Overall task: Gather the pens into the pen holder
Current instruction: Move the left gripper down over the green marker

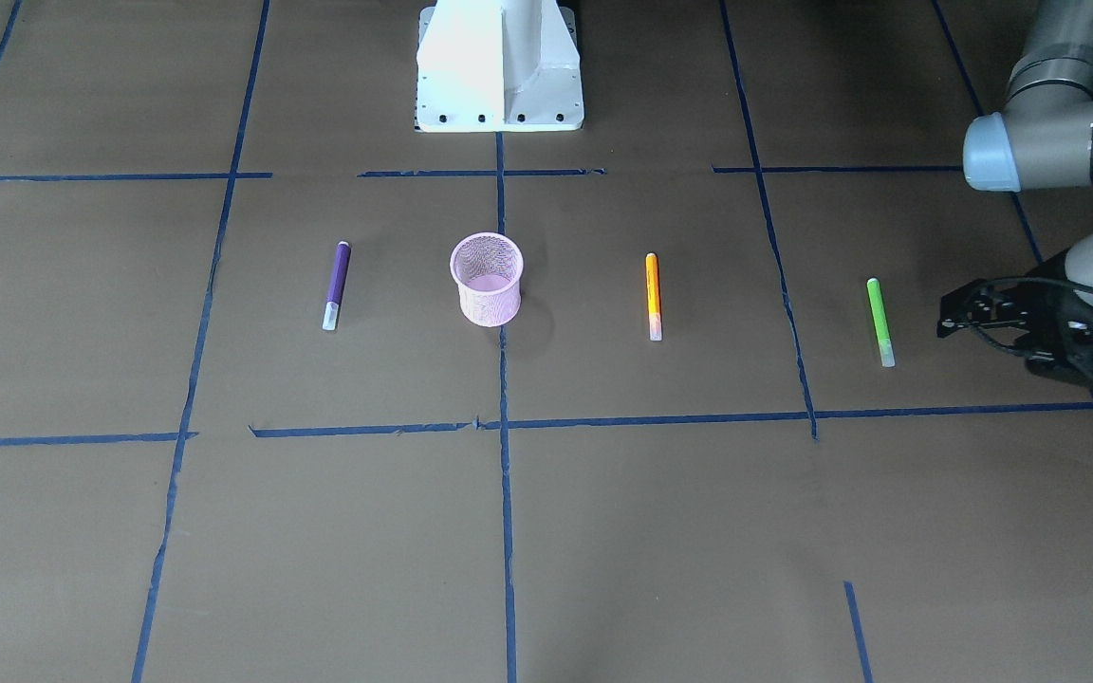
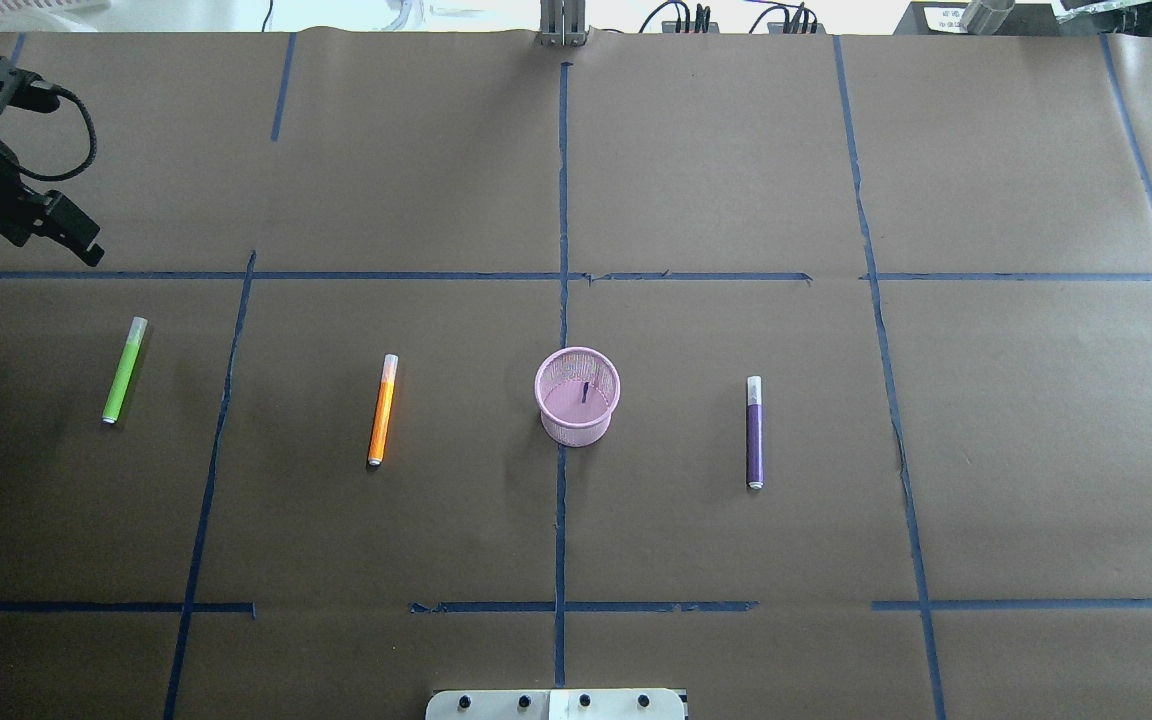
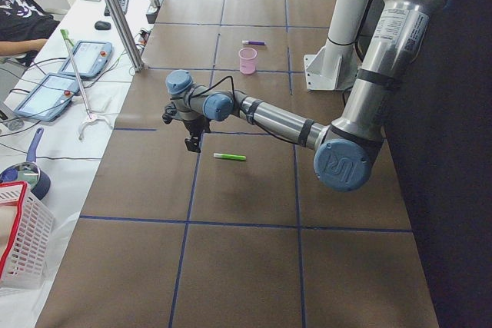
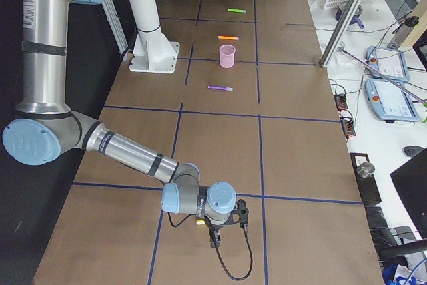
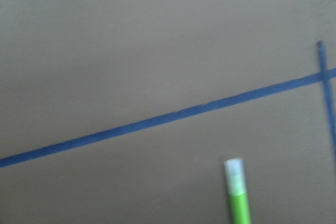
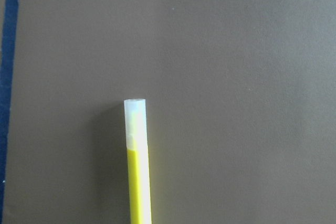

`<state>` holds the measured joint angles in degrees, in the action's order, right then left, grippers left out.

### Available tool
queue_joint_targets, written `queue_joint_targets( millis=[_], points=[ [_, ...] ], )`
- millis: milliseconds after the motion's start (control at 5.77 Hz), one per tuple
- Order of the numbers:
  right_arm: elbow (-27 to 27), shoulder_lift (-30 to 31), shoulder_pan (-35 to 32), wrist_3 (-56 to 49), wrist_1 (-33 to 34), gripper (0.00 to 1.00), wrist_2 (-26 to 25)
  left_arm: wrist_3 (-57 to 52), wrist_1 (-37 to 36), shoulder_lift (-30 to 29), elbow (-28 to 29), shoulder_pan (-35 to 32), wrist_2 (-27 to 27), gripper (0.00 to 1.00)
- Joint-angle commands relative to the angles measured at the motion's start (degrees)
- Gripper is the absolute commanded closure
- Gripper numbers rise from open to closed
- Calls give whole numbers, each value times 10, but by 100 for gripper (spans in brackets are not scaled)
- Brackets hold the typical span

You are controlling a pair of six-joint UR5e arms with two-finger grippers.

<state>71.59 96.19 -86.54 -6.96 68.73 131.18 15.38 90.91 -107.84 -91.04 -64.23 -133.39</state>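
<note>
The pink mesh pen holder [image 2: 577, 395] stands upright at the table's middle with no pen in it. Three pens lie flat in a row with it: purple [image 2: 754, 432] on one side, orange [image 2: 382, 410] and green [image 2: 123, 370] on the other. My left gripper [image 2: 86, 245] hovers just beyond the green pen [image 1: 879, 322] and looks open and empty; its wrist view shows that pen's cap [image 5: 233, 174]. My right gripper [image 4: 213, 233] hangs over a yellow pen [image 6: 137, 166] far off to the right. I cannot tell whether it is open.
The white robot base [image 1: 499, 66] stands behind the holder. Blue tape lines [image 2: 561, 500] cross the brown table. Past the table's far edge are a metal post [image 3: 115, 13], tablets [image 3: 84, 57], a white basket [image 3: 19, 243] and a seated person [image 3: 19, 1].
</note>
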Motion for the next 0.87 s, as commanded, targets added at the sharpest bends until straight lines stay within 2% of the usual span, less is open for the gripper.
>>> queue_joint_targets(
  millis=[0, 347, 693],
  points=[
    [-3, 0, 20, 18, -5, 0, 2, 18, 1, -16, -3, 16, 1, 0],
    [-4, -1, 43, 25, -7, 0, 8, 19, 1, -32, -1, 35, 6, 0],
    [-8, -2, 55, 40, -30, 0, 9, 23, 0, -20, 9, 77, 63, 0]
  ],
)
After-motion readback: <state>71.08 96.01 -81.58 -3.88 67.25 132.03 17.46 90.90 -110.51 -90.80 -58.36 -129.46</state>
